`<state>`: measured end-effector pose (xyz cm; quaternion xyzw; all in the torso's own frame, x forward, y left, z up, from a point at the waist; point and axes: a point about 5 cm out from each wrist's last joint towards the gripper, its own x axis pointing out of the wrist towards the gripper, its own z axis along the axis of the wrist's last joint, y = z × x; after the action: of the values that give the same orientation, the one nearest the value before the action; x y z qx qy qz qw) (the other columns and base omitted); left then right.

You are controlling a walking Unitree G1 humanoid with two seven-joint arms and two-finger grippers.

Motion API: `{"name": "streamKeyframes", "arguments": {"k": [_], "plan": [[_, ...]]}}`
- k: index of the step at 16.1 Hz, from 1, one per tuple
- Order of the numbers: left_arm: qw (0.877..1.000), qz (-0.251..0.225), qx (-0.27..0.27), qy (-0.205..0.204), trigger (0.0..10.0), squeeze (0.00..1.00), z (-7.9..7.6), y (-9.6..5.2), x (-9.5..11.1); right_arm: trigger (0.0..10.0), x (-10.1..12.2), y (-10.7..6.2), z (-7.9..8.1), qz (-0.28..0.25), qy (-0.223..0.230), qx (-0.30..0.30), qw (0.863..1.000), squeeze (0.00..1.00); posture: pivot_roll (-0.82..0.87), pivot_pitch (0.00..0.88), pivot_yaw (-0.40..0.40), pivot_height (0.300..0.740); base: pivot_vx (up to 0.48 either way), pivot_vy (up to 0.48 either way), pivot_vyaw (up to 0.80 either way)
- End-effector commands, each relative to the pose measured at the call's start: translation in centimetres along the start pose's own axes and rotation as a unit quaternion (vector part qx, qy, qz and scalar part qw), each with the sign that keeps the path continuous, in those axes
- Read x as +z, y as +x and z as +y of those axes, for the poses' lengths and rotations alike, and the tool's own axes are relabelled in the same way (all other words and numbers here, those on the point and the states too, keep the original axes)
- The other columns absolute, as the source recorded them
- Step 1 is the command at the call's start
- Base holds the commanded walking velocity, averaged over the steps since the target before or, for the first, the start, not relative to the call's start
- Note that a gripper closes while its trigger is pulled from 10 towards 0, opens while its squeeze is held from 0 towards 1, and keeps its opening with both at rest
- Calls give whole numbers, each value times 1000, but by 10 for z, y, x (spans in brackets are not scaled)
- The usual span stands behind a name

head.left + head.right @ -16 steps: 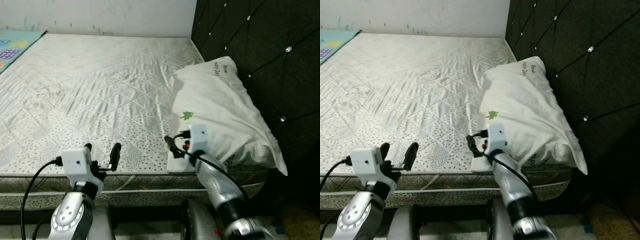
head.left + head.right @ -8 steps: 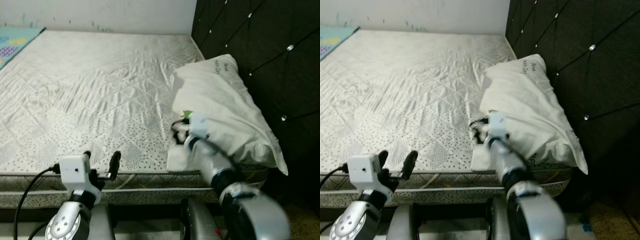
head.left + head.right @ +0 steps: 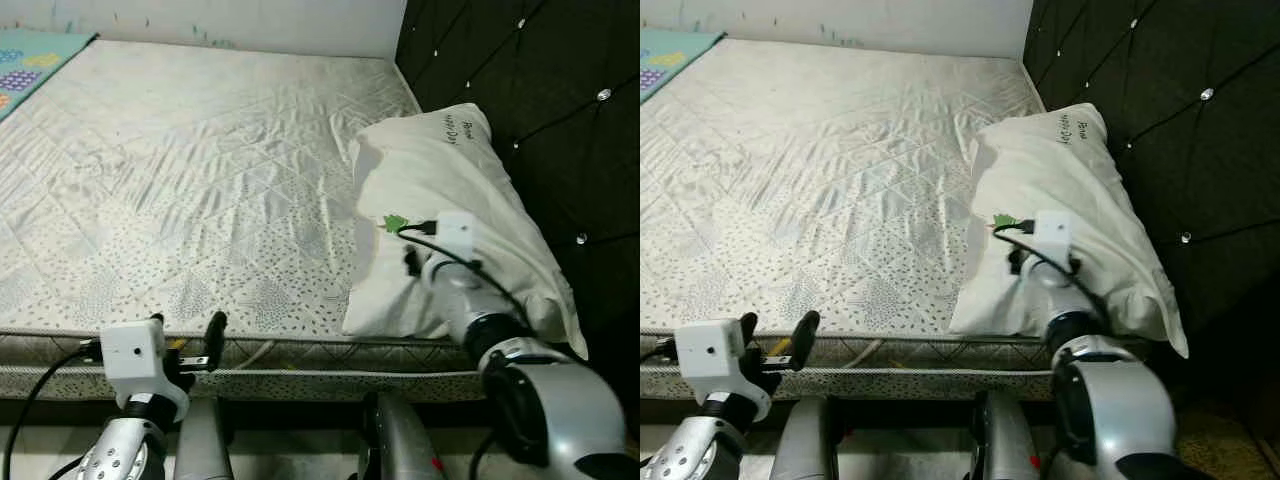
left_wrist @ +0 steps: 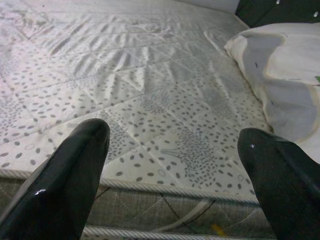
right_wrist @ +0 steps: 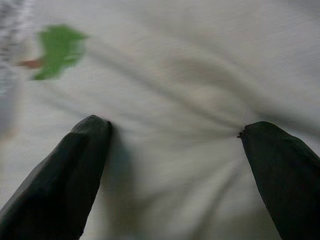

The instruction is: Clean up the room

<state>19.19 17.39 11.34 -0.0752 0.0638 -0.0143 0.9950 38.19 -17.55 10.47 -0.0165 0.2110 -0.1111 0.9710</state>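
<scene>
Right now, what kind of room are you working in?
Most likely a bedroom: a bare white quilted mattress, a white pillow with a small green print and a dark tufted headboard. The right gripper has its fingers pressed into the pillow.

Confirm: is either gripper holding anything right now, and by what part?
Nothing held. The right gripper is open, fingertips pressed into the pillow near its green mark, fabric puckering between them. The left gripper is open at the mattress edge.
</scene>
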Motion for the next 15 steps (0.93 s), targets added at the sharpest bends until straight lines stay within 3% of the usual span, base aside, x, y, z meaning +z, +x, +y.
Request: {"name": "streamKeyframes", "arguments": {"k": [1,4,7,9,13,15], "plan": [[1000,-7,2,7,10000,0,-1,2,5,10000,22,3,-24,-37,-20,-47,998,0,110,85,-95,551,0,0,0],[1000,-13,1,9,10000,0,0,10,7,10000,45,2,-38,-85,-21,-64,994,0,91,58,-87,551,0,0,0],[1000,-30,-8,7,10000,0,-4,22,11,10000,57,1,-37,-129,-2,-20,991,0,69,19,-79,551,0,0,0],[999,-43,-13,7,10000,0,-4,33,15,10000,57,-2,-33,-164,11,12,986,0,35,0,-64,551,0,0,0],[997,-74,-16,10,10000,0,-6,48,25,10000,41,-15,-18,-239,-17,70,968,0,-3,0,-45,551,0,0,0],[997,-81,-16,8,10000,0,-7,56,25,10000,36,-28,-7,-269,14,111,957,0,-24,0,-35,551,0,0,0]]}}
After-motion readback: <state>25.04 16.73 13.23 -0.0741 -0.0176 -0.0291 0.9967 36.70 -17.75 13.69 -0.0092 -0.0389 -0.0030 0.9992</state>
